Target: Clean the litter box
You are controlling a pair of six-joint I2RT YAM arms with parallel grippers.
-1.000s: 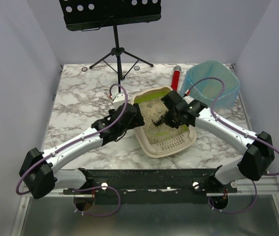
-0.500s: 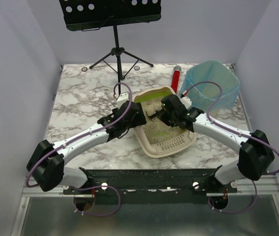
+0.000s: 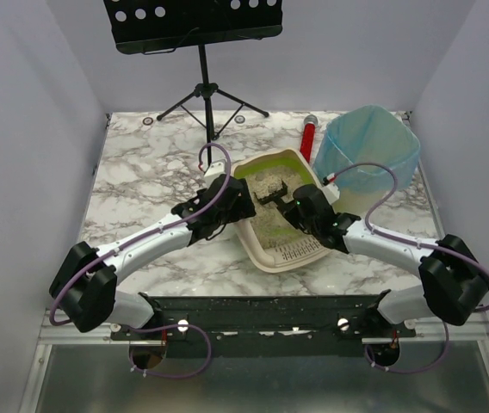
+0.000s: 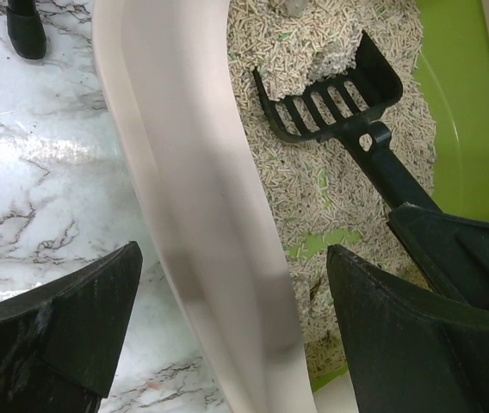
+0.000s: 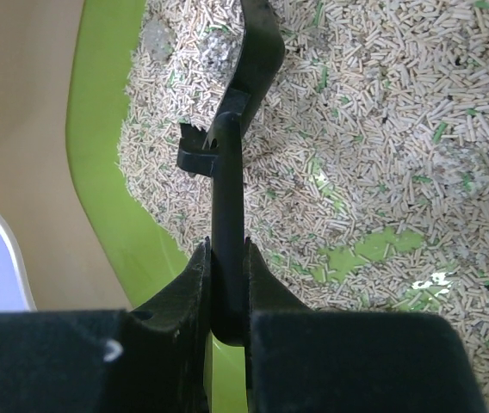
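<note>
The litter box [image 3: 266, 261] is a beige tray with a lime-green inner wall [image 5: 107, 155] and tan pellets, at mid-table. My right gripper [image 3: 306, 211] is over its right side, shut on the handle of a black slotted scoop [image 3: 272, 196]. The handle [image 5: 227, 198] is pinched between the fingers of this gripper [image 5: 226, 245]. The scoop head [image 4: 331, 99] lies on the litter with a grey clump [image 4: 335, 58] in it. My left gripper [image 3: 232, 200] is open, and in the left wrist view this gripper [image 4: 232, 254] straddles the box's left rim [image 4: 201, 215].
A bin lined with a blue bag [image 3: 369, 146] stands at the back right. A red-handled tool [image 3: 309, 136] lies beside it. A black music stand [image 3: 206, 86] stands at the back. Another grey clump [image 5: 154, 39] lies in the litter.
My right gripper has turned and come down a little while the scoop head shifted slightly toward the far part of the litter. My left gripper has stayed at about the same place on the box's left rim.
</note>
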